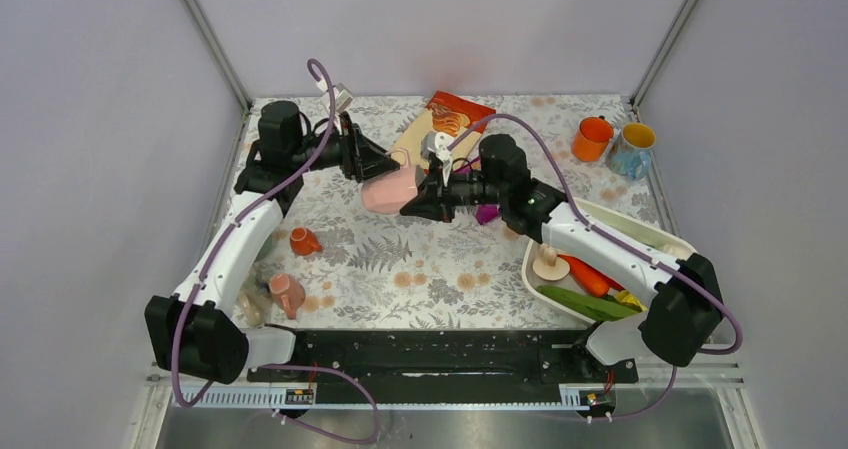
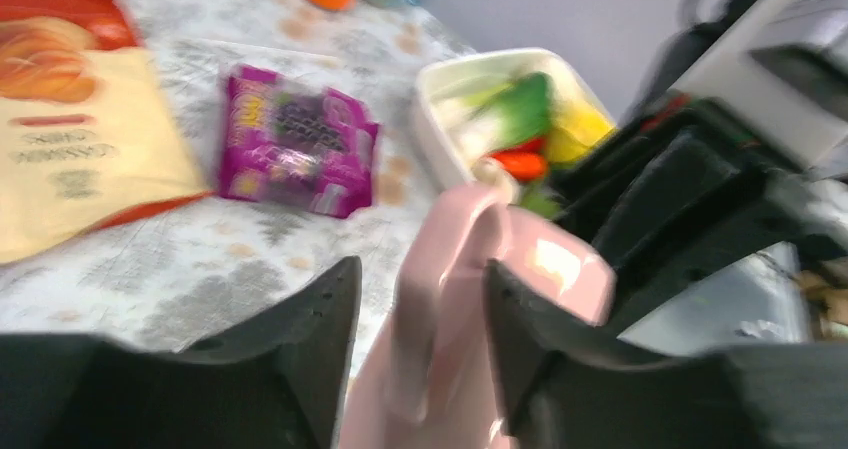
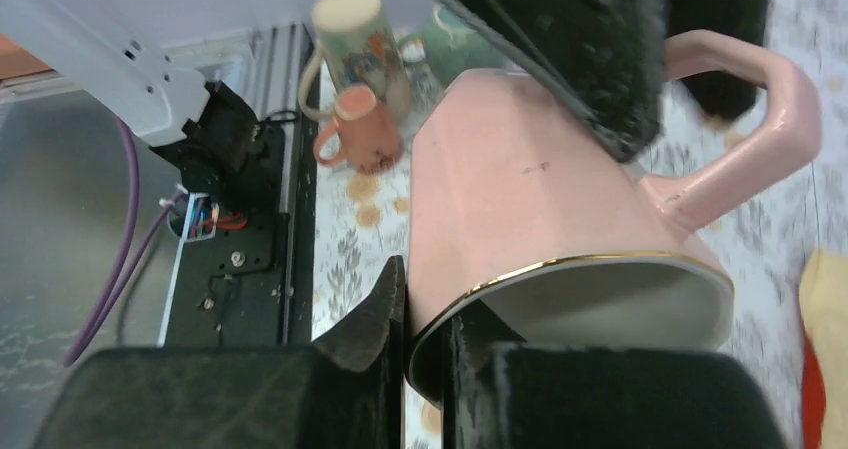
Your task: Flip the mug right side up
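The pale pink ceramic mug with a gold rim (image 1: 385,191) lies on its side over the middle of the floral tabletop (image 1: 440,269), between both arms. The right pincer (image 3: 428,299) is clamped narrowly on the mug's rim wall. The left pincer (image 2: 420,274) straddles the handle, a gap showing beside one finger; it is not gripping it.

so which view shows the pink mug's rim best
Right wrist: the pink mug fills it, gold rim sharp, pinched by the right gripper. Left wrist shows mostly its blurred handle inside the left gripper; top shows a small pink shape.
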